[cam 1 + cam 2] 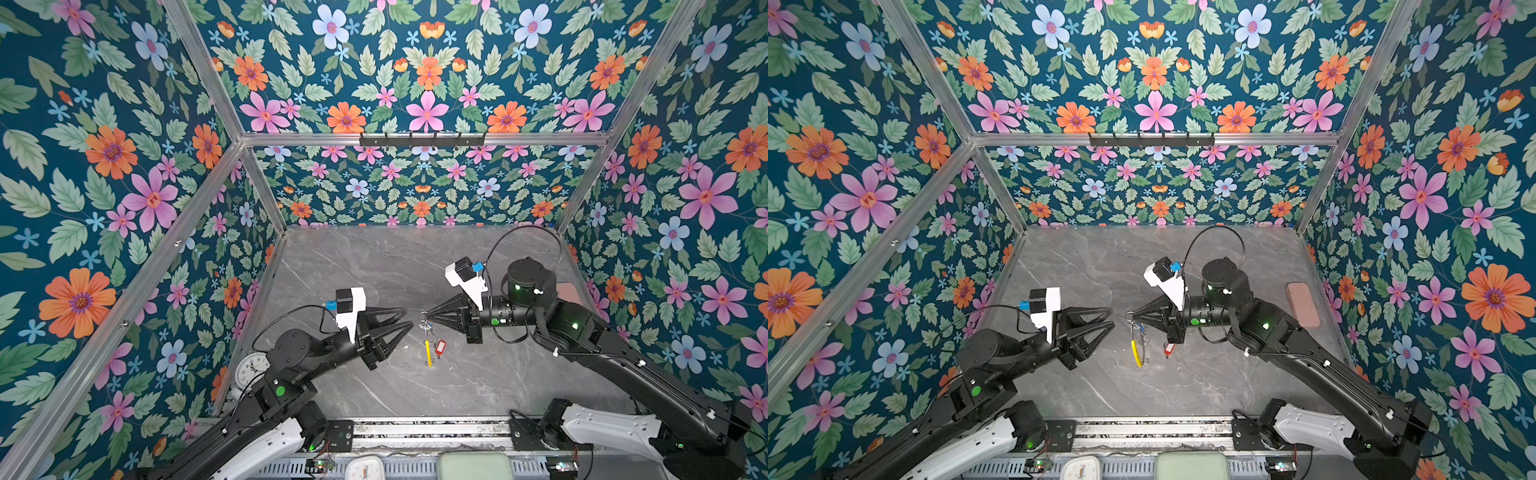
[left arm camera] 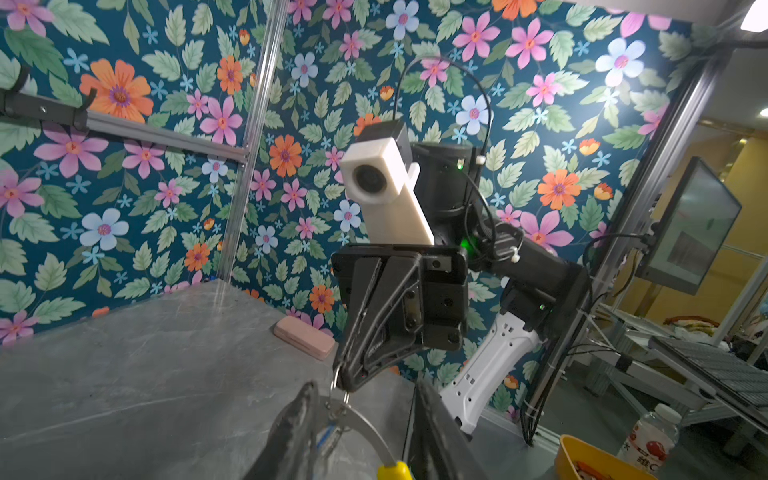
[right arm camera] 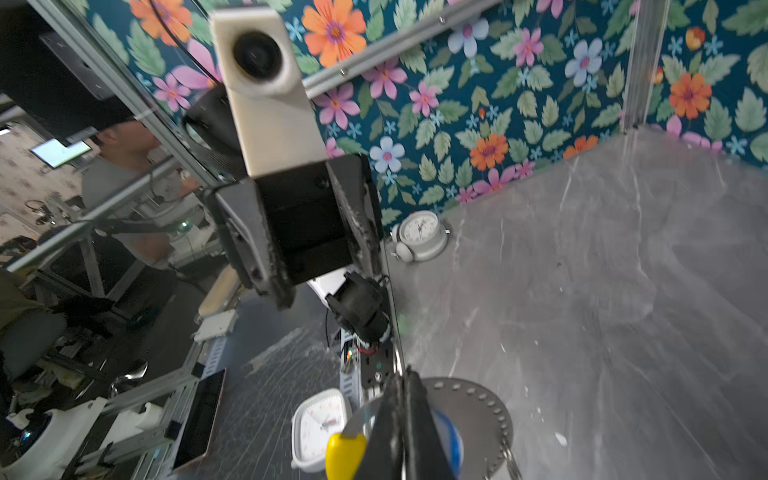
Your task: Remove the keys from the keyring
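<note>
The right gripper (image 1: pixel 429 319), jaws pressed together, pinches the top of the keyring (image 1: pixel 427 352), which hangs toward 6 o'clock in a top view with the red-tagged key (image 1: pixel 440 347) and blue-tagged key (image 1: pixel 424 327) apparently not yet off, and the left gripper (image 1: pixel 408 319) is spread at its 9 o'clock.

A grey marble-patterned tabletop (image 1: pixel 374 270) with pale veins fills the floor of the flower-papered enclosure, and 2 things lie directly on it. A round white alarm clock (image 1: pixel 251 370) sits near its left edge towards the front, and a flat pink rounded rectangular block (image 1: pixel 1303 304) lies along its right edge, beside the wall.
</note>
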{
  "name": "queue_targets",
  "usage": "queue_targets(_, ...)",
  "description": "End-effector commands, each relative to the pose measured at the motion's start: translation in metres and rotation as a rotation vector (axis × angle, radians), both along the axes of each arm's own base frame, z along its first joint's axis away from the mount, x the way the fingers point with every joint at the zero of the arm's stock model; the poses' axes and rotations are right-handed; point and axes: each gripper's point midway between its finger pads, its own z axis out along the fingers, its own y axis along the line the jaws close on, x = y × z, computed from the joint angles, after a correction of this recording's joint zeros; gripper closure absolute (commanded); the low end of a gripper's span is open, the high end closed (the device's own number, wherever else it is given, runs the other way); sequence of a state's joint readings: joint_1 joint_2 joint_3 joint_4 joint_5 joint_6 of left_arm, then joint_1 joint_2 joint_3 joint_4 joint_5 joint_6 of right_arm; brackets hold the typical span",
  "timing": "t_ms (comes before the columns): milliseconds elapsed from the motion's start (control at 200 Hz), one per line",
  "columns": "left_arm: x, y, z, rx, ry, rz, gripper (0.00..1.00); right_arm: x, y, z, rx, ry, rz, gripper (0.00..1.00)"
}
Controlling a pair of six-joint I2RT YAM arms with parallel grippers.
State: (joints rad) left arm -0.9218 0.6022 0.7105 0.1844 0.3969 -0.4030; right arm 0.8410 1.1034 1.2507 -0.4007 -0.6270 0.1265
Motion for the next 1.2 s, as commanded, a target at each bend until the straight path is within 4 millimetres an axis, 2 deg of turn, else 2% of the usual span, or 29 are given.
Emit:
queue_targets(0,-0.003,-0.012,-0.022,0.129,0.038,-0.058,0.61,-0.007,-0.010,-0.026,-0.156,0.001,0.012,1.00)
queue_targets(290,0.000,-0.021,-0.031,0.213,0.089,-0.084,0.67,-0.007,-0.009,-0.026,-0.248,-0.057,0.004,1.00)
queue_targets(860,0.000,-0.031,-0.039,0.219,0.120,-0.140,0.74,-0.010,-0.005,-0.015,-0.211,-0.105,0.015,1.00)
queue_targets(1195,-0.004,-0.032,-0.033,0.151,0.096,-0.167,1.00,-0.009,-0.001,-0.010,-0.155,-0.122,0.003,1.00)
